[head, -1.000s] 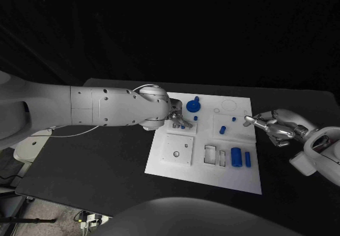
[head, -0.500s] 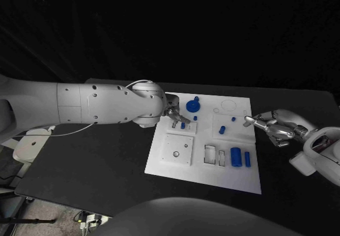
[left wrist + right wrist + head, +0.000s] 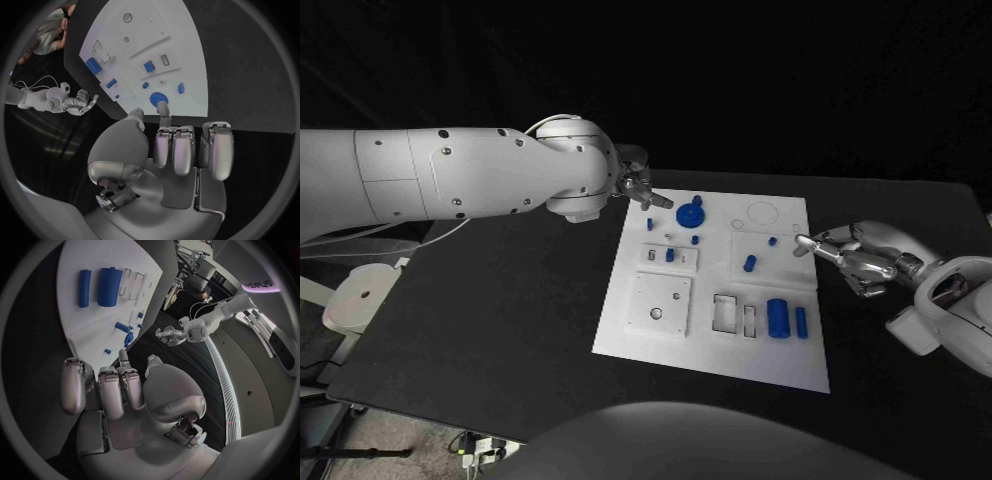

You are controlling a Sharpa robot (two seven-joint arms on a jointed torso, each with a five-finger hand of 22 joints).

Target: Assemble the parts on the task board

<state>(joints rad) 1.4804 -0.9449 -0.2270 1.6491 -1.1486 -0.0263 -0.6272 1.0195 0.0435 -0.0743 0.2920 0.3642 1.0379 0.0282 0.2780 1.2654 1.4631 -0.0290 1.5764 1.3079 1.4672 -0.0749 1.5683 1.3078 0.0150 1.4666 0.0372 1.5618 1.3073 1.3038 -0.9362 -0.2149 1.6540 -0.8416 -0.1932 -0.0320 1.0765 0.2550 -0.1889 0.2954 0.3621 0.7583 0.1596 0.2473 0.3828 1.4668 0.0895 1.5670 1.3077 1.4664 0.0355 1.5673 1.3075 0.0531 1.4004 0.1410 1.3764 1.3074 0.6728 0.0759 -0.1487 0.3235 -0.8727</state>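
The white task board (image 3: 718, 345) lies mid-table, also seen in the left wrist view (image 3: 159, 47) and the right wrist view (image 3: 70, 312). On it are a blue gear (image 3: 691, 214) (image 3: 154, 99), several small blue pegs such as the one at the centre (image 3: 750, 264), and a thick blue cylinder (image 3: 777, 319) (image 3: 110, 286) beside a slim one (image 3: 802, 321) (image 3: 84, 287). My left hand (image 3: 635, 187) (image 3: 172, 150) hovers off the board's far left corner and holds nothing. My right hand (image 3: 855, 258) (image 3: 119, 390) hangs at the board's right edge, fingertips toward it, also holding nothing.
The black table (image 3: 488, 320) spreads wide to the left of the board, with a narrower strip on the right. Square and slotted recesses (image 3: 730, 313) sit in the board's near half. A white round object (image 3: 358, 295) stands beyond the table's left edge.
My left hand has lifted from above the small plate with the blue peg and drawn back past the board's far left corner. The right hand has stayed put.
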